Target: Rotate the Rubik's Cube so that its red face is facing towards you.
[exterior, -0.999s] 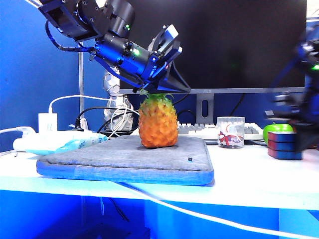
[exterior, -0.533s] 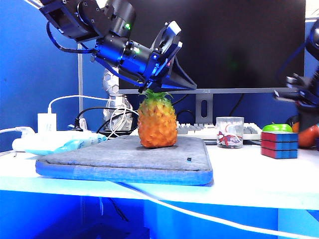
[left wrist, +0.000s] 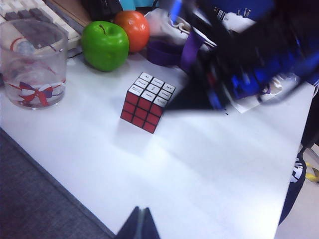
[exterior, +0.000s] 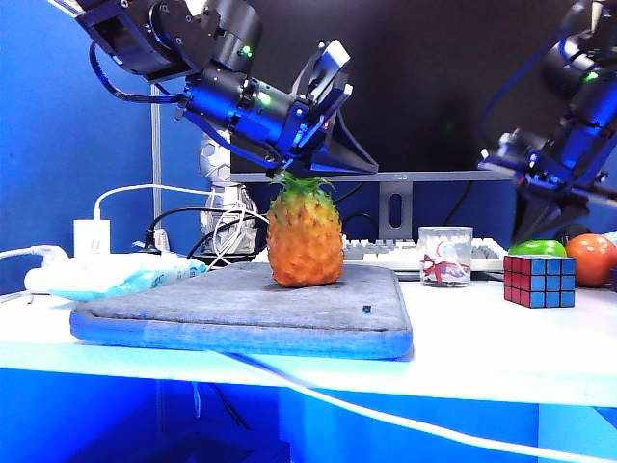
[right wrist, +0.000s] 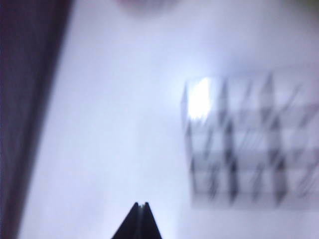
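Rubik's Cube (exterior: 539, 280) free beside apple (exterior: 537, 248) and glass (exterior: 445, 255).
We see left gripper (left wrist: 140, 222) and right gripper (right wrist: 140, 215) with fingers pressed together (both raised, empty).

Pineapple (exterior: 305, 234) on grey pad (exterior: 241, 313); glass (exterior: 446, 256), green apple (left wrist: 105, 45), orange (left wrist: 132, 29)

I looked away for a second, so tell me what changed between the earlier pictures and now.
The right gripper moved away from the Rubik's Cube and rose clear above it; the cube now stands alone on the table, red face turned partly toward the camera. The left gripper stayed above the pineapple; glass and apple unmoved.
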You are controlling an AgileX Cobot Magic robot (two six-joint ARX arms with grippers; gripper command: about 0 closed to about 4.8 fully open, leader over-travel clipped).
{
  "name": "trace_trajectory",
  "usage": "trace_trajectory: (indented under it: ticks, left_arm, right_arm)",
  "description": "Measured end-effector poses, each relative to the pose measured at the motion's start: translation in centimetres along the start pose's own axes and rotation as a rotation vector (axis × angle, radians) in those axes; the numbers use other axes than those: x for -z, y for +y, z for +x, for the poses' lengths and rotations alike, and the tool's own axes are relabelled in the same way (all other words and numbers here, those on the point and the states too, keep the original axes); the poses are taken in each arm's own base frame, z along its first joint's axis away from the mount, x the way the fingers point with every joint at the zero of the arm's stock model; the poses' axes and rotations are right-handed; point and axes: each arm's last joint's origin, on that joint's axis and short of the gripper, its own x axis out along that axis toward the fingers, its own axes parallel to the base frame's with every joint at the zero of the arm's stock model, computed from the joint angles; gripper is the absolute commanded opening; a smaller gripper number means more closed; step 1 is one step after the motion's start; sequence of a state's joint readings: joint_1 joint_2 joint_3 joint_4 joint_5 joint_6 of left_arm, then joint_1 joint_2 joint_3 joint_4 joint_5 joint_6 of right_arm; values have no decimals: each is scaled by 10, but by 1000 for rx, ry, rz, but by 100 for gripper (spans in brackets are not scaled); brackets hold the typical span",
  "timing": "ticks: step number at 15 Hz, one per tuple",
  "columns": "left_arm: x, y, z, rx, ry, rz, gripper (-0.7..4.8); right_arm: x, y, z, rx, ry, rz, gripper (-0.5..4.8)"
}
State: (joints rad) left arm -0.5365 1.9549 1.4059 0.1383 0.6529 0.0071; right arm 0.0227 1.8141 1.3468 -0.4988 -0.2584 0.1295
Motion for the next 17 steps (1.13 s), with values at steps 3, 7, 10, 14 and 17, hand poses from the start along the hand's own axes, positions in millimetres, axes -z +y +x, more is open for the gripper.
trace_trajectory:
  ticks: [3, 7, 10, 14, 17]
  left_arm:
    - [0, -1, 0, 15, 1, -1, -4]
    - [0, -1, 0, 35, 1, -1, -4]
    - [1, -1, 0, 37, 9, -7, -4]
    - [3, -1, 0, 38, 30, -32, -4]
    - [3, -2, 1, 42, 31, -31, -4]
  right_arm:
    - [13, 2, 0, 30, 126, -12, -6]
    - [8, -9, 1, 124, 80, -20, -6]
    - [12, -22, 34, 183, 99, -14, -6]
    - [-9, -53, 38, 281, -30, 23, -6]
    - [-60, -53, 7, 284, -259, 6, -6]
